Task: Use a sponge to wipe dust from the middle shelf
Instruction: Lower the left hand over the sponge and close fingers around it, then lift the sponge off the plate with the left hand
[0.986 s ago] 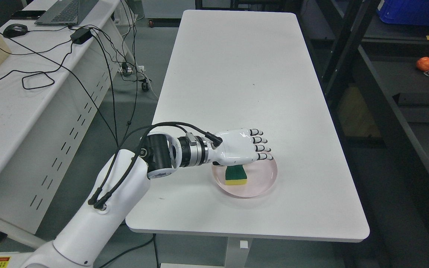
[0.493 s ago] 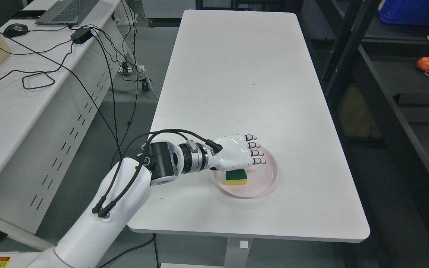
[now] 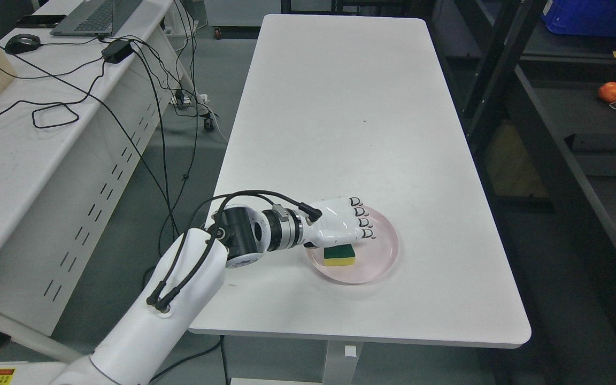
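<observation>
The left hand [image 3: 340,224] has come down lower, fingers [image 3: 364,227] now bent over the green and yellow sponge [image 3: 339,254] in the round pink plate [image 3: 377,256]. Not gripping yet, I think; grabbing comes next.

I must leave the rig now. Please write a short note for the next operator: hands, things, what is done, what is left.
Left hand: low over the sponge, fingers curling down, no grasp visible yet.
Right hand: not in view.
Sponge: green side up, lying in the pink plate at the near end of the table.
Shelves: dark rack on the right.
Done: reach to the sponge.
Left: grasp, lift, carry to the middle shelf, wipe.
</observation>
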`<state>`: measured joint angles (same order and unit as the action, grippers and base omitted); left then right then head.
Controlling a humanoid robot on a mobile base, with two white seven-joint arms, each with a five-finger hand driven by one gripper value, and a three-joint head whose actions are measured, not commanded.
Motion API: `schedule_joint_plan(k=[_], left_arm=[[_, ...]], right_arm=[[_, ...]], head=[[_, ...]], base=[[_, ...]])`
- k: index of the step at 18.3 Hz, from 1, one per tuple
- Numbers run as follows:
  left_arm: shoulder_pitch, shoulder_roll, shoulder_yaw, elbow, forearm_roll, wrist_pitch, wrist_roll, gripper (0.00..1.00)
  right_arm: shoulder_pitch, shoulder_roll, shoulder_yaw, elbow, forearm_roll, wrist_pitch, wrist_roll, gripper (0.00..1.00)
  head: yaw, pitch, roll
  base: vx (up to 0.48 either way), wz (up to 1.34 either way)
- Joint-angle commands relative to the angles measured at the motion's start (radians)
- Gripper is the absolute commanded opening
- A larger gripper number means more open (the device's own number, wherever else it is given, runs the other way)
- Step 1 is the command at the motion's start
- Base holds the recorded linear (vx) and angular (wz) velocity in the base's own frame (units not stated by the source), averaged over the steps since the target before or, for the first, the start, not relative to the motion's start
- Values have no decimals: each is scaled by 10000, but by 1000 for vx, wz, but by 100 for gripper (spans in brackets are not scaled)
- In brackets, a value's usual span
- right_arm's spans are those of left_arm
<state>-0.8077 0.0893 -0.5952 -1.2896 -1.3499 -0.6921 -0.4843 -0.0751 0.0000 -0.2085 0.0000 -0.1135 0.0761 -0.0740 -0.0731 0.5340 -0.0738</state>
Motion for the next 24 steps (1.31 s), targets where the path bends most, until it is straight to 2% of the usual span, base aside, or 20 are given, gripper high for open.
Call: schedule_joint_plan(k=[1, 12, 16, 18, 21, 22, 24], left_arm=[[8, -708, -15, 1191, -31, 18, -4, 79], [298, -719, 381, 1299, 138, -28, -50, 65], [835, -719, 1332, 1299, 534, -105, -80, 48], [1217, -719, 2021, 1330, 1909, -105, -111, 33], [1725, -719, 2959, 1330, 6197, -89, -127, 5], [1787, -719, 3112, 1330, 7442, -74, -96, 0], [1864, -719, 3907, 1238, 9030, -28, -4, 0]], right_arm=[[0, -175, -1, -174, 0, 6, 4, 100], [15, -175, -1, -174, 0, 6, 4, 100], [0, -175, -1, -174, 0, 6, 4, 100], [0, -175, -1, -174, 0, 6, 4, 100], [0, -175, -1, -174, 0, 6, 4, 100], [0, -175, 14, -174, 0, 6, 4, 100], [0, -175, -1, -174, 0, 6, 4, 100]], head=[[0, 0, 0], [0, 0, 0], [0, 0, 0], [0, 0, 0], [0, 0, 0], [0, 0, 0], [0, 0, 0]], base=[[0, 0], [0, 0], [0, 0], [0, 0], [0, 0], [0, 0], [0, 0]])
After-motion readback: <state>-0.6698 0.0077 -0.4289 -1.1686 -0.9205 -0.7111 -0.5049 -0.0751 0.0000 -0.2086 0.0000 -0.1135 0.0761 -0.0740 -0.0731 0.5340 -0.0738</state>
